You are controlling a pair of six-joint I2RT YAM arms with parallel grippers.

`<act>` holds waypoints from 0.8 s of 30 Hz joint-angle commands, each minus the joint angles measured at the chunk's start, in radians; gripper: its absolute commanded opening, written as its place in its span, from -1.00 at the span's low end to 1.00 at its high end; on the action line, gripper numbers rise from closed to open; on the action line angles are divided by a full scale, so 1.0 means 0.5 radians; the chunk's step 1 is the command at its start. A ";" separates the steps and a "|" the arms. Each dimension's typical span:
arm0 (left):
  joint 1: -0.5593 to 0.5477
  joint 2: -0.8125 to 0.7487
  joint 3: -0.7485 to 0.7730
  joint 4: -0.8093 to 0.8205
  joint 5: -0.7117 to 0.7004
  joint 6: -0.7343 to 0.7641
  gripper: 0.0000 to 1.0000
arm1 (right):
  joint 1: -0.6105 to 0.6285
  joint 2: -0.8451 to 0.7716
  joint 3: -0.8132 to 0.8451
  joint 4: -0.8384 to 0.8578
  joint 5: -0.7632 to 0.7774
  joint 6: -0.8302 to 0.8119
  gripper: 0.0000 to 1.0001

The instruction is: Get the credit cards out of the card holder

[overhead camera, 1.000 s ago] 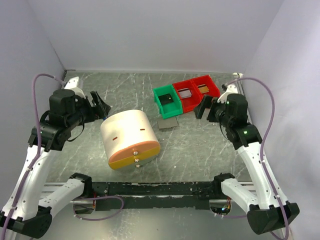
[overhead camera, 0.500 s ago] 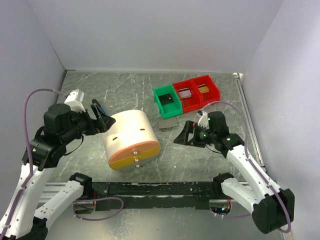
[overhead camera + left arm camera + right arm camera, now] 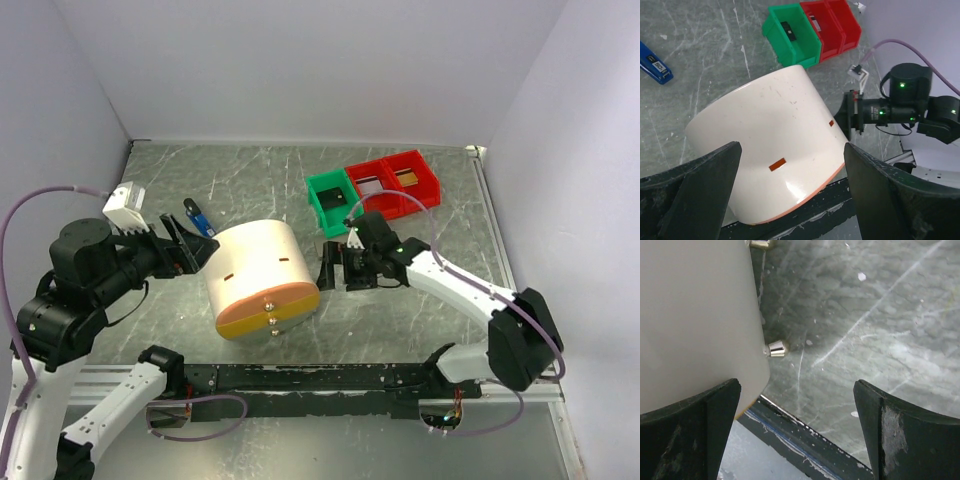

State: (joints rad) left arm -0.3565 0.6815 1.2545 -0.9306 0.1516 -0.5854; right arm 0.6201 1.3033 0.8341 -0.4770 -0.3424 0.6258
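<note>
Although the right end effector [image 3: 340, 270] is held low above the worktop [image 3: 430, 300] just in front of the green tray [image 3: 338, 222], the card holder cannot be picked out with any certainty. From above, the black fingers and wrist cover the patch of worktop between the green tray and the white drum [image 3: 258, 272]. The right wrist view shows only bare marbled surface between the fingers, with the drum's wall and two small metal studs at the left. Whether the card holder sits under the end effector or just behind it, I cannot tell.

Both fingers of the right end effector are spread wide, with nothing between them. The right arm is stretched low and long across the worktop. Its forearm runs leftward from the elbow at the right side, and its fingers point toward the drum and the black rail [image 3: 320, 378] at the near edge.

The left end effector [image 3: 192, 248] is also spread wide and empty. It is held above the worktop just left of the drum, facing it. Its arm is folded high, and a purple cable [image 3: 30, 205] loops over it. A small blue gadget [image 3: 198, 217] lies near those fingers, and two red trays [image 3: 395, 205] adjoin the green one.
</note>
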 commanded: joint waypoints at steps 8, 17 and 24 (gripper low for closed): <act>-0.016 0.005 0.146 -0.099 0.133 -0.003 0.90 | 0.348 0.552 0.485 0.194 0.055 0.029 1.00; -0.011 0.034 0.146 -0.069 0.338 0.003 0.91 | 0.670 1.292 1.324 0.204 -0.050 0.036 1.00; -0.013 0.074 0.044 -0.036 0.586 0.015 0.91 | 0.664 1.333 1.600 -0.073 0.372 -0.059 1.00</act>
State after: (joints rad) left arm -0.3573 0.7006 1.3048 -0.9691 0.3271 -0.5842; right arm 0.9714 2.0628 1.6215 -0.4355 -0.3161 0.6262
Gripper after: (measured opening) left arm 0.954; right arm 0.999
